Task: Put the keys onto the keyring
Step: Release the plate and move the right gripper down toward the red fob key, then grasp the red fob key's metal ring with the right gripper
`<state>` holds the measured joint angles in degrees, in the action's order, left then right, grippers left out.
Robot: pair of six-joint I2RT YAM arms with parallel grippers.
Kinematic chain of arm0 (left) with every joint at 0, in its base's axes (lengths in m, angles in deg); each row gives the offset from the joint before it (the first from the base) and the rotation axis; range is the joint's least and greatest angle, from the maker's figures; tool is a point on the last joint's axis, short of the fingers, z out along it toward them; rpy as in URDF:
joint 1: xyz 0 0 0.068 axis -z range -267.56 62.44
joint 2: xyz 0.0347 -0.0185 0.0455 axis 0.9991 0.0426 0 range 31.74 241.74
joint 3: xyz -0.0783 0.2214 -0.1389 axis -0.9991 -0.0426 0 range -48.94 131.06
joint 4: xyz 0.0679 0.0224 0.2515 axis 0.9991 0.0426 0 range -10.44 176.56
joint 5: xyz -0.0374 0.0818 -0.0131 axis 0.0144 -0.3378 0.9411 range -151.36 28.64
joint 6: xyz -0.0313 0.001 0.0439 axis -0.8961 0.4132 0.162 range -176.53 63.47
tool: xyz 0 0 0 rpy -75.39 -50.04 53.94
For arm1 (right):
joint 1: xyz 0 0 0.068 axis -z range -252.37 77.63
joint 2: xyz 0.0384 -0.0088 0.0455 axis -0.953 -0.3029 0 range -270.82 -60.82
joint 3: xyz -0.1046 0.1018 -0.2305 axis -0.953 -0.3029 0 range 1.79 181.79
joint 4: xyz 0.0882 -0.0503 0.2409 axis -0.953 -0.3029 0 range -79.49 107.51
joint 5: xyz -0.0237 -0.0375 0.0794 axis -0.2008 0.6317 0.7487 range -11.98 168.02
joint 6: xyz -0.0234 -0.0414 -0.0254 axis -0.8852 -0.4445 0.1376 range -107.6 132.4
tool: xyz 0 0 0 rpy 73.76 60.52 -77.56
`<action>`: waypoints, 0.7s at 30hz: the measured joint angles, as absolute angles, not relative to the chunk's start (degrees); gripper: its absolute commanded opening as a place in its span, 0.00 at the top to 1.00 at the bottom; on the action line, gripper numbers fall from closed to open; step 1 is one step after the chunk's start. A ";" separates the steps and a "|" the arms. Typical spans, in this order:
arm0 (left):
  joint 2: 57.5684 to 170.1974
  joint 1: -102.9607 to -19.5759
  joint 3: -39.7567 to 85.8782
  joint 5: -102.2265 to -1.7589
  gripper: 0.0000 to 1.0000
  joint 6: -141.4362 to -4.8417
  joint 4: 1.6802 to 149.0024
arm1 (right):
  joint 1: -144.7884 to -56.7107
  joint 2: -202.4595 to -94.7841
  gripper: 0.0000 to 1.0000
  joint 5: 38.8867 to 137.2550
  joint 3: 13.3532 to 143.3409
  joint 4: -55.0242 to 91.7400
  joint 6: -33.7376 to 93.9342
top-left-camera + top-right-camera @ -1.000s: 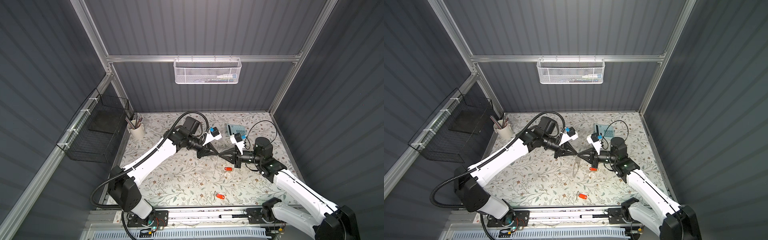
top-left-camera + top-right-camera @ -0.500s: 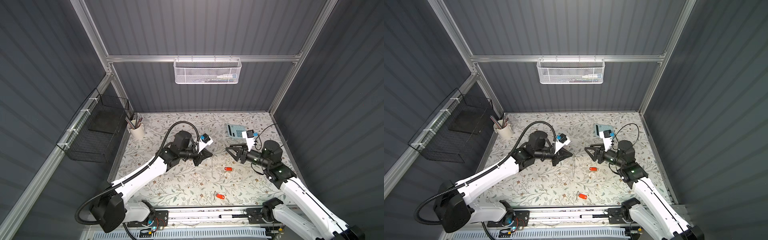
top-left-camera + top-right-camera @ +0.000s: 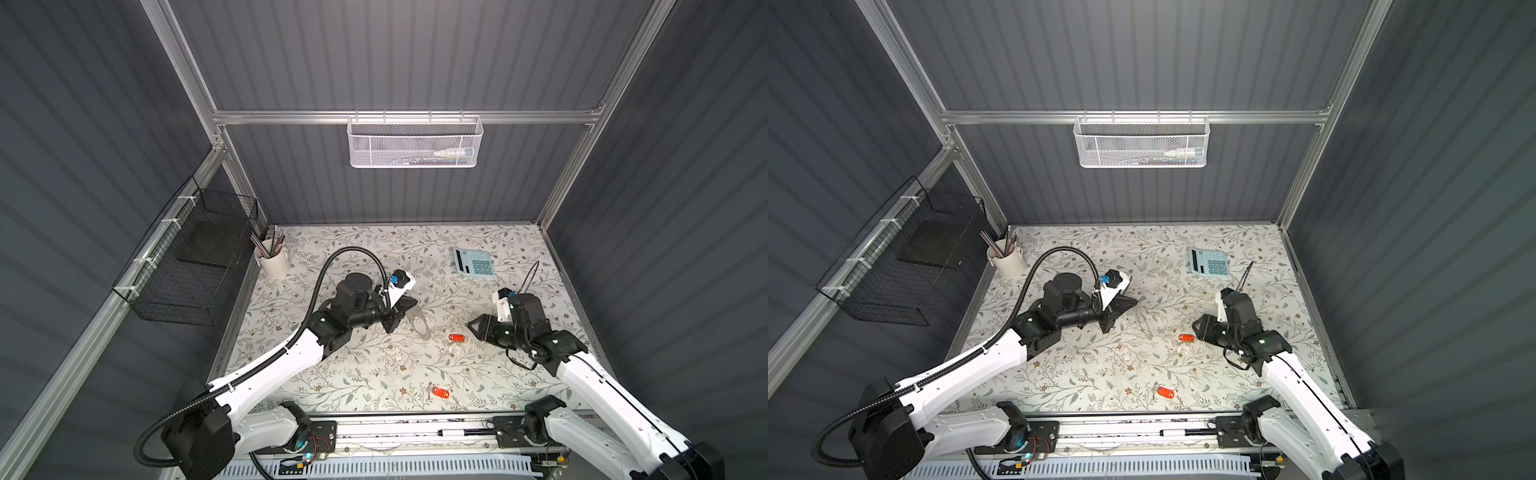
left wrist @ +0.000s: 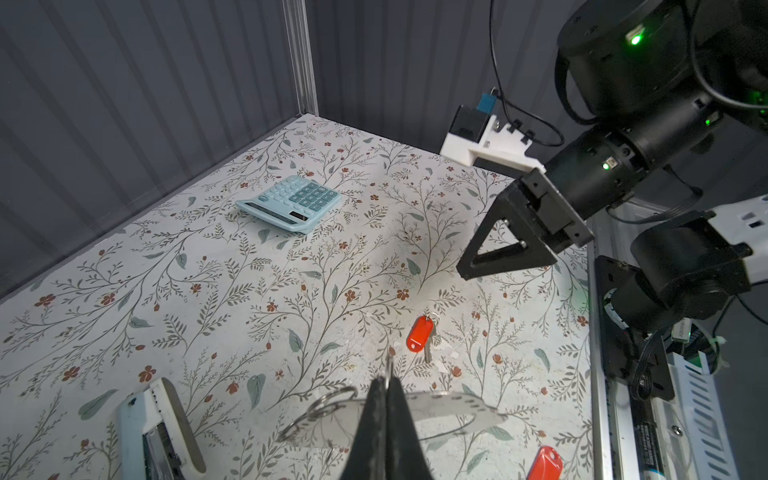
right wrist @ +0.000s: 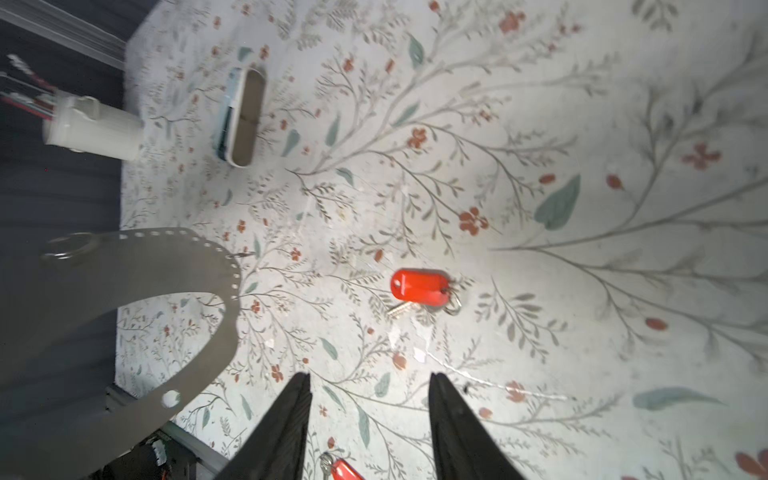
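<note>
Keyring (image 5: pixel 137 266): thin gray plate with small holes along its rim. It is clamped by its edge between the clenched fingers of the left gripper (image 4: pixel 385 386) and held clear of the floral table (image 3: pixel 353 374), over its middle. In the left wrist view the plate runs out to both sides of the fingertips.

Keys: two red tags, both lying flat on the table and neither attached to the keyring.
- First key (image 5: pixel 419 284) lies between the keyring and the right gripper (image 5: pixel 369 378), just ahead of that gripper's tips and not touching them (a metal blade and a small ring show at one end).
- Second key (image 3: pixel 441 392) lies well apart from both grippers, near the front edge of the table.

Right gripper: jaws spread, with nothing between them, low over the table and pointing toward the first key.

Other items: a pale blue calculator (image 3: pixel 473 262) at the back right and a stapler (image 5: pixel 241 116) beyond the keyring.
</note>
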<state>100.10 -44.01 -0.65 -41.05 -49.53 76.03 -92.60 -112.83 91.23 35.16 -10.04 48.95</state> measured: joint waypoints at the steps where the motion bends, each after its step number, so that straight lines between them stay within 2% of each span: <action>1: 100.10 -43.77 -0.71 -41.14 1.00 -49.48 75.99 | -92.99 -114.12 0.54 90.55 34.83 -10.48 49.30; 10: 100.10 -41.10 -0.80 -43.23 1.00 -48.39 75.79 | -95.74 -128.72 0.57 89.13 34.35 -6.81 49.48; 21: 99.73 -40.71 -0.84 -44.48 1.00 -47.95 75.75 | -89.84 -134.31 0.64 94.47 32.03 3.22 49.15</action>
